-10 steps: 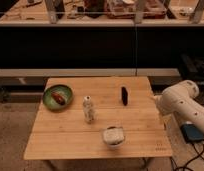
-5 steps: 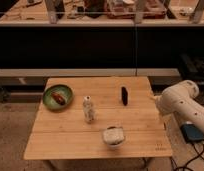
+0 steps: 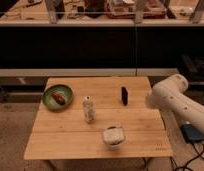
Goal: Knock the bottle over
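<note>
The bottle point(image 3: 88, 109) is small and clear with a whitish cap and pale label. It stands upright near the middle of the wooden table point(image 3: 70, 142). My white arm point(image 3: 174, 97) is folded by the table's right edge, well to the right of the bottle. My gripper does not show in the camera view; only the arm's rounded white links are seen.
A green plate point(image 3: 58, 96) with a reddish item sits at the table's left. A white bowl point(image 3: 114, 135) stands in front of the bottle, to its right. A slim black oblong object point(image 3: 124, 95) lies toward the back right. Dark shelving runs behind the table.
</note>
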Tool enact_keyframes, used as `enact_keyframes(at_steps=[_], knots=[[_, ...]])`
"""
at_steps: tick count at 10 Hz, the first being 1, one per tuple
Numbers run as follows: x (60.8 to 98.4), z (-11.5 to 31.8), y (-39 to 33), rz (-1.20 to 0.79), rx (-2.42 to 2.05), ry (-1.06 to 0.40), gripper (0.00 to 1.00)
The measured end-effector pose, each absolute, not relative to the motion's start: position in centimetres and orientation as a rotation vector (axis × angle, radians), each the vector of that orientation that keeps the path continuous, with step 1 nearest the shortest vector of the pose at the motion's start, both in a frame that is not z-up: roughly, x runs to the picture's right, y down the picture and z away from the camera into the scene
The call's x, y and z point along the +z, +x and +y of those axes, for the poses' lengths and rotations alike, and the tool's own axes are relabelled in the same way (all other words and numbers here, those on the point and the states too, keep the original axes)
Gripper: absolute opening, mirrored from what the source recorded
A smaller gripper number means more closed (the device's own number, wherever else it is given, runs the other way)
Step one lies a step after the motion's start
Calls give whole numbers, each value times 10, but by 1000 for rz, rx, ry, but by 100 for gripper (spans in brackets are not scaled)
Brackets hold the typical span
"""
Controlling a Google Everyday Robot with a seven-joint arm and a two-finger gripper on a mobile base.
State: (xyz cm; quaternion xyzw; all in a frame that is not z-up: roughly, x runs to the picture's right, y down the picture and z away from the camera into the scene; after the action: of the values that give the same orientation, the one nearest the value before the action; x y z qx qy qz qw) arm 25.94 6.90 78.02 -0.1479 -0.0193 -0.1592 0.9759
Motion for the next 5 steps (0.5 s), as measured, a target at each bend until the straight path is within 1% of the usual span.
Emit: enact_keyframes(at_steps=[1,2,5], knots=[[780,58,240,-49,-346,-277,4],[780,48,218,-66,-367,-258,0],[774,32,156,-165,-397,-238,0]])
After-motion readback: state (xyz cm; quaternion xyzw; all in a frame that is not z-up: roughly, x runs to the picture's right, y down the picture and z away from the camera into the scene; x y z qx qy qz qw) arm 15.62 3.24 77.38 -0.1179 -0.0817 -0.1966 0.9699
